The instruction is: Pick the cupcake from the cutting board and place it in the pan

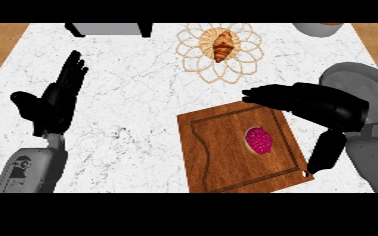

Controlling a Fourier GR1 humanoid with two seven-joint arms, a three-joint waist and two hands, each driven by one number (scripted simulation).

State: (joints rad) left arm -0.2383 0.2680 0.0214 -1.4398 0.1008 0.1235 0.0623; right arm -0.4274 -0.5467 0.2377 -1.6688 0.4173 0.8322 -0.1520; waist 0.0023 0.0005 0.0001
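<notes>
A cupcake [259, 140] with pink frosting sits on the right half of the wooden cutting board [218, 155]. My right hand [314, 105] hovers over the board's far right corner, open. Its fingers [258, 95] stretch left beyond the cupcake and its thumb [325, 152] hangs down at the board's right edge. The hand is apart from the cupcake. A grey round pan [353, 78] shows at the right edge, partly hidden behind that hand. My left hand [53, 105] rests open at the left with its fingers up.
A croissant [224, 44] lies on a woven mat [193, 55] at the back centre. A grey and black object [111, 28] stands at the back left. A pale bowl [317, 28] sits at the back right. White marble counter [133, 90] lies between my hands.
</notes>
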